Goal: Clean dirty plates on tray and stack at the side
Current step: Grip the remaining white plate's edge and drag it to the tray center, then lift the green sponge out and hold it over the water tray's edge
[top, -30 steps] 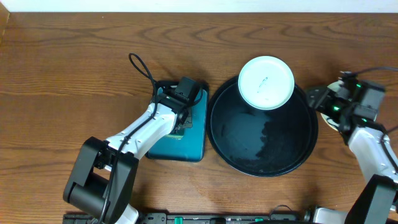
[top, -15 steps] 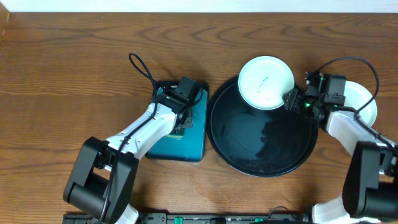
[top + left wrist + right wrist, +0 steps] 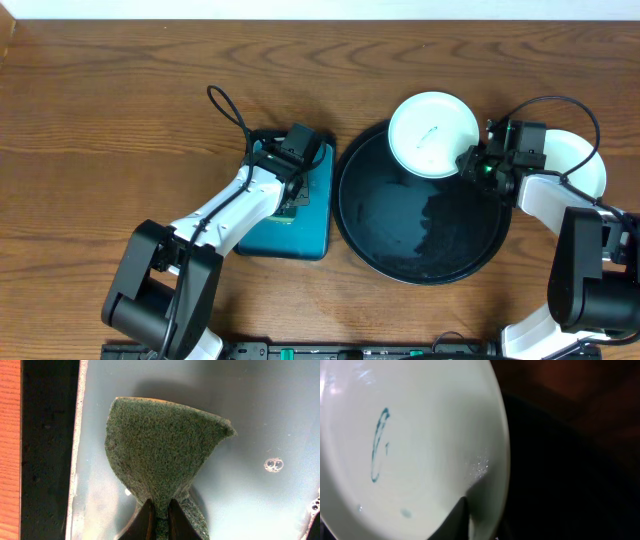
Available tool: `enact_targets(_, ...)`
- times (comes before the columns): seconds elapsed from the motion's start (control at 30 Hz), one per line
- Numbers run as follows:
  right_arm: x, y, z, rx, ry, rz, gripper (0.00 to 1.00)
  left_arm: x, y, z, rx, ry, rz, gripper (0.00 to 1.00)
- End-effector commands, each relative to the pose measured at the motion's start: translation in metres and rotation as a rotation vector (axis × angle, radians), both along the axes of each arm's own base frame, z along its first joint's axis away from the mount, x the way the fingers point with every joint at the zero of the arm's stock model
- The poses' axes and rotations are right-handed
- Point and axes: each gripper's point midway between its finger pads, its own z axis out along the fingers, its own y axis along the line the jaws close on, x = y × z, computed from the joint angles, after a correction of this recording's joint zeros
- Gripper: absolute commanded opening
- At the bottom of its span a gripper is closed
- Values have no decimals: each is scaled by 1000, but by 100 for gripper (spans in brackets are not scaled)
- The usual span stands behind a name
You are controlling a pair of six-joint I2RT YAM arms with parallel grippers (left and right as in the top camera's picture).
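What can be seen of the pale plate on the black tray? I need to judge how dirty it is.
The pale mint-white round plastic plate is shallow and glossy, with a thin blue-green curved smear and small specks inside. It lies face up at the far edge of the large round glossy black tray, overlapping its rim. The right claw grips its right rim.

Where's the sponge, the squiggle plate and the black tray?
green sponge point(image 3: 160, 455): left wrist view, middle of its face.
plate point(image 3: 415, 465): right wrist view, centre of its inside.
black tray point(image 3: 400, 240): overhead view, bare floor.
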Motion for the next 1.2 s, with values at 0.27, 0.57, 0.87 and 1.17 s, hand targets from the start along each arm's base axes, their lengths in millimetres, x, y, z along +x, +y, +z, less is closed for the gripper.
enact_targets(0.27,-10,23,-4,86,40,78,2,-2,3,-2,8,10,0,8)
enact_targets(0.57,-41,29,8,84,116,151,1,-2,3,-3,9,10,0,7)
enact_targets(0.87,-80,9,7,-49,267,118,1,-2,3,-3,8,10,0,7)
enact_targets(1.17,-87,19,-1,-115,271,185,1,-2,3,-2,8,9,-1,7)
